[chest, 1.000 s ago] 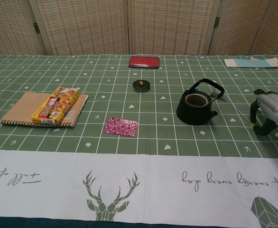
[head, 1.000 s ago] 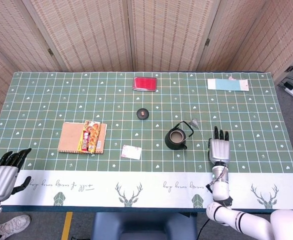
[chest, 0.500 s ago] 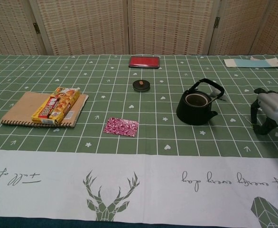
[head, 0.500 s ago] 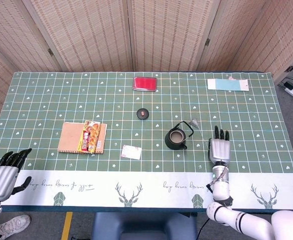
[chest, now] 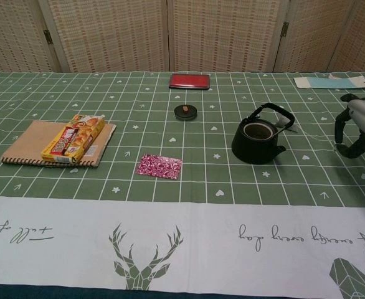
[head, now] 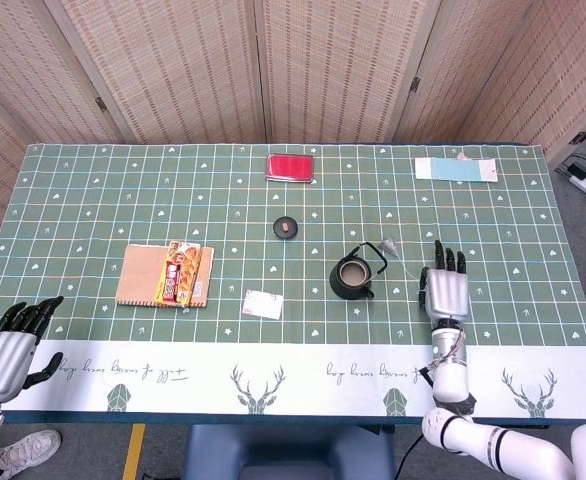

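Head view shows the right robot hand (head: 444, 290) released, fingers spread, at table level just beside the untouched black teapot (head: 353, 277), grasp not yet made.

Open cloth lies between the right hand (head: 445, 290) and the black teapot (head: 354, 276), with a small white tea bag by its raised handle (chest: 271, 116) on that side.

Staged indoor test room: woven folding screens (head: 273, 65) at 12 o'clock enclose a table with printed green cloth (head: 93, 190); power strip (head: 585, 180) at 3 o'clock.
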`<state>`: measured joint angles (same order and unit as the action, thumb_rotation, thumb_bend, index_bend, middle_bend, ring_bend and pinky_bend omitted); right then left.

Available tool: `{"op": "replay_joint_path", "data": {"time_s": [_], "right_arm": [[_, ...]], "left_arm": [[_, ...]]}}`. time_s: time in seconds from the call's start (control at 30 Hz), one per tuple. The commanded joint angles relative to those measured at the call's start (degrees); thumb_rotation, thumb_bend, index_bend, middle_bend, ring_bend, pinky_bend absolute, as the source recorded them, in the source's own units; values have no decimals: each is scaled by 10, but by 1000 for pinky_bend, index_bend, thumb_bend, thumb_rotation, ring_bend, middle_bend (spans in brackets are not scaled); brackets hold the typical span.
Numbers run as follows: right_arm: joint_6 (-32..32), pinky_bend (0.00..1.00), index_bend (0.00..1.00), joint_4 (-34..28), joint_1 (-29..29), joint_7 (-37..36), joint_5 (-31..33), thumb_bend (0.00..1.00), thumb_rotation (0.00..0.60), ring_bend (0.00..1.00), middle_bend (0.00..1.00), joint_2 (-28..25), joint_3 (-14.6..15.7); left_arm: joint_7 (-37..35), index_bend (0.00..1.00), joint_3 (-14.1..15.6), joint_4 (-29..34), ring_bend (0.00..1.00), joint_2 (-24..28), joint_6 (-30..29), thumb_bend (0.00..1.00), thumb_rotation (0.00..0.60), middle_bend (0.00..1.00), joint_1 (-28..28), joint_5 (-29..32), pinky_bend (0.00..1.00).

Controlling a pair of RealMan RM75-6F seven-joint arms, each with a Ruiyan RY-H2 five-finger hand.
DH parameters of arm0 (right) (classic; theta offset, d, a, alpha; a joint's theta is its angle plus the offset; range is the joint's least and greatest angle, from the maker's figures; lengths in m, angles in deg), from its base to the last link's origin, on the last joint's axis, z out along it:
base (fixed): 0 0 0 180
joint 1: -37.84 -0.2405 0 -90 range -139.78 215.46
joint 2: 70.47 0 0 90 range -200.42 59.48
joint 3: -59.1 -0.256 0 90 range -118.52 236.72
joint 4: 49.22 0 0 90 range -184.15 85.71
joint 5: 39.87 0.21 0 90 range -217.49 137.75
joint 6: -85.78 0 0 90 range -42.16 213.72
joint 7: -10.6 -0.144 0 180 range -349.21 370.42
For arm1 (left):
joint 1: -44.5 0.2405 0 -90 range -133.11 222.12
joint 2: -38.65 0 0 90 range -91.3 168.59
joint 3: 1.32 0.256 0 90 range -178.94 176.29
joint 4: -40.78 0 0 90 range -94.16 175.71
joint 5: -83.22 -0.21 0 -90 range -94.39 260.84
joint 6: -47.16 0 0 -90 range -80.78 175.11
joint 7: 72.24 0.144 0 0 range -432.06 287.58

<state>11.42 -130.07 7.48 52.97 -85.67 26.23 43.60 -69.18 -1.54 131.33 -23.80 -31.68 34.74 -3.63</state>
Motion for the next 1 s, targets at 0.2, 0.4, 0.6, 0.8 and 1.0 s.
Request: {"op": "replay_joint_path", "data": {"time_s": [0.2, 0.4, 0.6, 0.8, 1.0], "right_arm": [[-89, 0, 580, -177, 3, 59, -44, 443, 600, 0, 26, -74, -21], [-134, 0, 579, -267, -10, 110, -44, 442, 600, 0, 31, -99, -48], [-167, 0, 580, -315, -26, 145, -37, 443, 600, 0, 37, -106, -70], [-178, 0, 580, -343, -45, 159, -22, 442, 600, 0, 41, -104, -87], [-173, 0, 580, -347, -73, 166, 7, 443, 600, 0, 43, -95, -109]], "left_arm": [[3, 9, -1, 0, 135, -1, 5, 346, 600, 93, -2, 5, 107], [5, 10, -1, 0, 135, -2, 8, 346, 600, 93, -3, 7, 107], [-6, 11, -3, -3, 135, 1, 14, 346, 600, 93, -5, 12, 109], [-19, 13, -3, -5, 135, 6, 15, 346, 600, 93, -6, 10, 110], [-38, 14, -5, -7, 135, 12, 10, 346, 600, 93, -4, 9, 110]]}}
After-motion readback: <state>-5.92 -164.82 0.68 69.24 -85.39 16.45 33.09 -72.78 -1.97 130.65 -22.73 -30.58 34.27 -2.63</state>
